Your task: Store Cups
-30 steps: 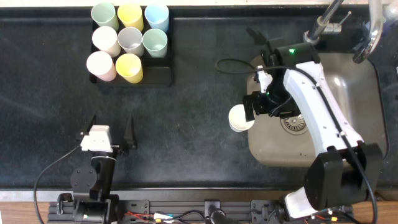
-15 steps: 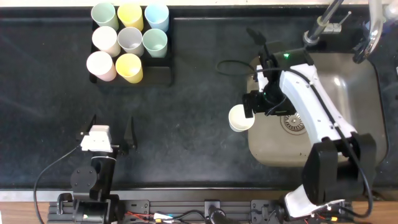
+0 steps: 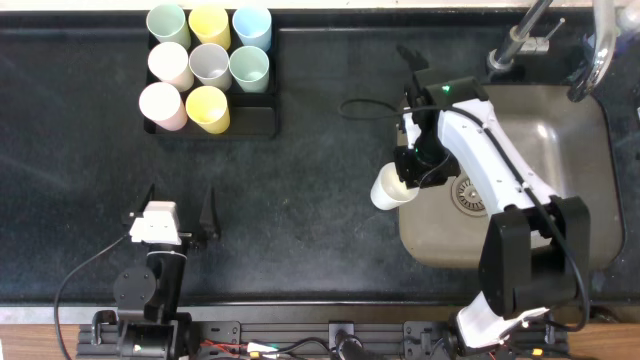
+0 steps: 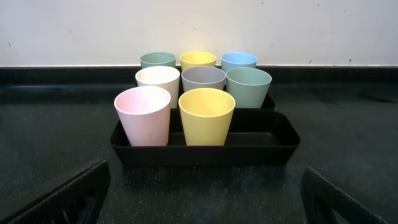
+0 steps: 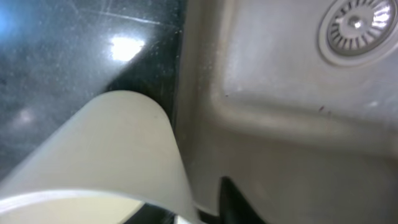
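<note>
A cream cup hangs tilted over the left rim of the sink, with my right gripper shut on its rim. In the right wrist view the cream cup looms close, above the counter edge and the sink wall. A black tray at the far left holds several pastel cups, such as a pink cup and a yellow cup. My left gripper stands open near the front left, facing the tray from a distance, with nothing between its fingers.
The tray's corner slot beside the yellow cup holds nothing. A faucet stands behind the sink, and the drain lies in its basin. Dark countertop stretches between tray and sink.
My right gripper has shifted slightly toward the far side and turned, and the cream cup has gone from upright to tilted. The left arm has not moved.
</note>
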